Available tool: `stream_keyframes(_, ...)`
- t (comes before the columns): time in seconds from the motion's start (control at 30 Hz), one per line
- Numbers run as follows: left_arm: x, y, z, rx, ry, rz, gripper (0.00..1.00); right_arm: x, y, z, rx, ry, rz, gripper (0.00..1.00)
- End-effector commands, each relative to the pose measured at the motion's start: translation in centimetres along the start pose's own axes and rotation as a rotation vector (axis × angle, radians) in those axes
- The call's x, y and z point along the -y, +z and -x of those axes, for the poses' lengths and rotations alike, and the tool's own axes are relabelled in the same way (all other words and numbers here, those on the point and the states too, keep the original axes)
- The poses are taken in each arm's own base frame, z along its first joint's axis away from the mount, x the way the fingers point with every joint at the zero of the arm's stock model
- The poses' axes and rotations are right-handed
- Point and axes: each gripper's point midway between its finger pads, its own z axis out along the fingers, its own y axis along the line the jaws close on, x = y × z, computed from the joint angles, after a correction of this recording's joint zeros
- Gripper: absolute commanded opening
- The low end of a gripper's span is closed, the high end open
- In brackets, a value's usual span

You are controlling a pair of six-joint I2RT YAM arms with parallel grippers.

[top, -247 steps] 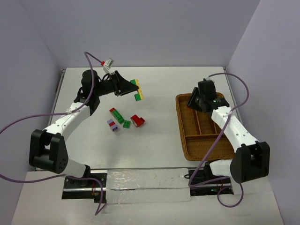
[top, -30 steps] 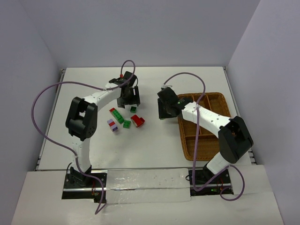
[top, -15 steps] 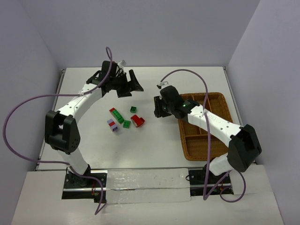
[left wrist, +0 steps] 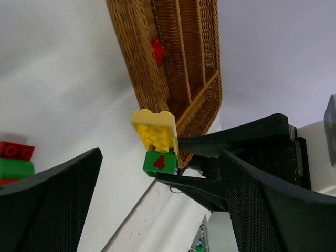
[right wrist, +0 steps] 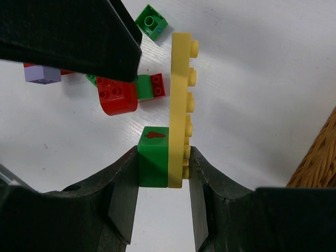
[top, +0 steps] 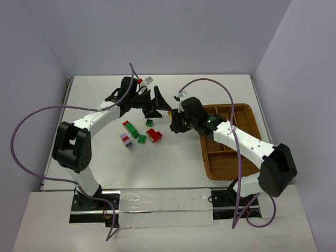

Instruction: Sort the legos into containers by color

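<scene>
My right gripper (right wrist: 164, 157) is shut on a stack of legos: a long yellow plate (right wrist: 181, 94) with a green brick (right wrist: 153, 157) stuck to its side. It holds the stack in the air left of the wicker tray (top: 231, 149). My left gripper (top: 156, 104) is open, its fingers (left wrist: 52, 199) spread wide on either side of that yellow and green stack (left wrist: 156, 142) without touching it. On the table lie a small green brick (top: 149, 122), a red one (top: 154, 135), another green one (top: 142, 139), a red and green stack (top: 129, 128) and a purple and red brick (top: 125, 139).
In the left wrist view one red brick (left wrist: 156, 50) lies in a compartment of the tray (left wrist: 131, 47). Purple cables loop above both arms. The two grippers meet over the table's middle, just beyond the loose bricks.
My left gripper rose from the loose bricks, opened wide and swung right to the held stack. My right gripper moved left, now shut on the yellow and green stack.
</scene>
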Motion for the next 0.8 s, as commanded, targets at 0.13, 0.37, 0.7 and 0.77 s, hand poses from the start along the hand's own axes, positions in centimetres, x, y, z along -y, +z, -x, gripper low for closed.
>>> stream_keyframes(0.13,2.3,1.8,-0.6,-0.02,0.018,-0.078,0.95,-1.6,-0.9,2.4,0.081,-0.028,0.053,0.08)
stream_keyframes(0.37,1.9,2.4,-0.6,-0.018,0.004,-0.075,0.82,-1.7,-1.2,2.5,0.084,-0.029,0.055,0.08)
stream_keyframes(0.7,1.1,2.9,-0.6,-0.02,-0.013,-0.058,0.6,-1.8,-1.2,2.7,0.089,-0.034,0.06,0.08)
stream_keyframes(0.77,1.1,2.9,-0.5,-0.022,-0.013,-0.058,0.59,-1.9,-1.3,2.6,0.087,-0.036,0.063,0.08)
